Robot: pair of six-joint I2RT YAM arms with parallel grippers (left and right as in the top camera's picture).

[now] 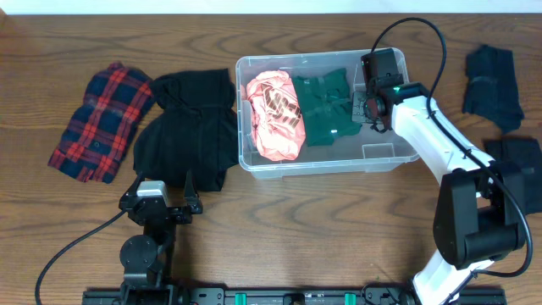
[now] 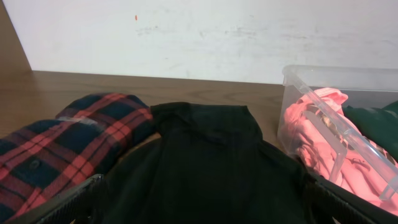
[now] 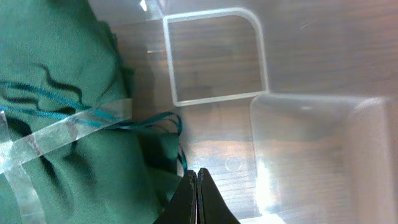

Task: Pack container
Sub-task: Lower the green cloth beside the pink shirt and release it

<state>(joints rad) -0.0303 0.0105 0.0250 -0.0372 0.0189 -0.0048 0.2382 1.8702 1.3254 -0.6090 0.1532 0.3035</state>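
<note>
the container (image 1: pixel 383 156) sits toward the back of the surface (image 1: pixel 339 229), a bit right of the middle. its long side runs left to right. a pink cloth (image 1: pixel 275 114) fills its left part and a green cloth (image 1: pixel 326 106) lies in the middle. the right part of its floor is bare.

the right end effector (image 3: pixel 197 177) is down inside the container, at the bare right part, just beside the green cloth. its two fingers are pressed together, and no cloth shows between them.

the left end effector (image 1: pixel 163 180) is near the front edge on the left, with its fingers wide apart and nothing in them. a black top (image 1: pixel 190 127) lies right in front of it, touching the container's left wall. the top's long way runs from front to back. a plaid shirt (image 1: pixel 102 123) lies just left of the black top, toward the left edge.

two dark clothes (image 1: pixel 494 76) lie by the right edge, outside the container.

the left arm is much nearer to the black top, so that looks like its next pick. from there the container is off to the right and a little back, so the top would have to go up over the left wall. the dark clothes are nearer to the right arm.
</note>
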